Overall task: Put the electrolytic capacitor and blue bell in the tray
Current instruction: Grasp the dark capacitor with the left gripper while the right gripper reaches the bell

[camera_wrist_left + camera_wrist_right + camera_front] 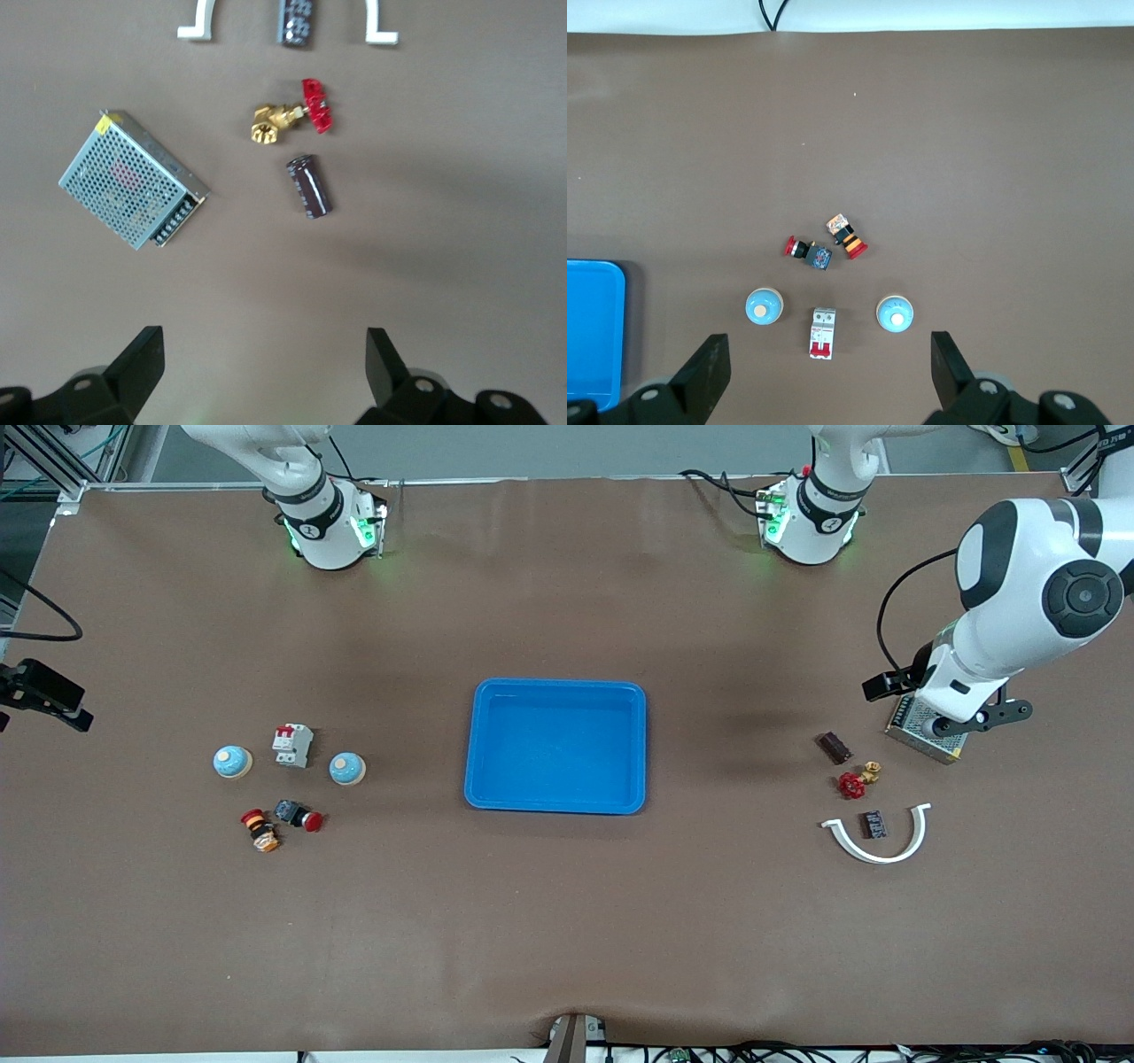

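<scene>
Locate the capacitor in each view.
Front: capacitor lies on the table toward the left arm's end, beside the red valve.
Left wrist: capacitor mid-frame, beside the valve.
Right wrist: not in it.
Shared landmark: the valve.

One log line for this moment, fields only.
tray: empty | capacitor: on table | blue bells: on table | left gripper: open over capacitor group | right gripper: open above bell group
</scene>
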Controlling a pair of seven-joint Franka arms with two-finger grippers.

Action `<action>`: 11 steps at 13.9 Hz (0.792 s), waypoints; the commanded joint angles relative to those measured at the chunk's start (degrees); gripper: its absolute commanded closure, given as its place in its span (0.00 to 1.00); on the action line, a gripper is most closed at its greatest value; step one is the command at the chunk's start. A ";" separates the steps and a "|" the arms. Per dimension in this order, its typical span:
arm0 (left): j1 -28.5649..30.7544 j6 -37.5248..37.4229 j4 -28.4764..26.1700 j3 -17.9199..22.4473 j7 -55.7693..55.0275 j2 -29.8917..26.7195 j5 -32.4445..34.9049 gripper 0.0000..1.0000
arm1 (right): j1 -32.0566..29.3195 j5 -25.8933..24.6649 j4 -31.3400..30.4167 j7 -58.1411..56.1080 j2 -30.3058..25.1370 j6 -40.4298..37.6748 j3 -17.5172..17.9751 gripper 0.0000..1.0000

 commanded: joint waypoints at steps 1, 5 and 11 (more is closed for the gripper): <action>0.62 1.59 -2.02 -0.56 -2.98 -0.17 -1.02 0.00 | 0.05 0.40 -0.63 0.07 3.24 0.75 0.65 0.00; 0.27 3.00 -3.34 -0.56 -5.18 1.06 -2.60 0.00 | 2.86 0.40 -6.84 0.24 7.38 9.24 0.65 0.00; -0.79 9.50 -5.90 -1.88 -12.64 6.41 -2.16 0.00 | 4.36 0.40 -13.37 -0.02 12.56 20.26 0.74 0.00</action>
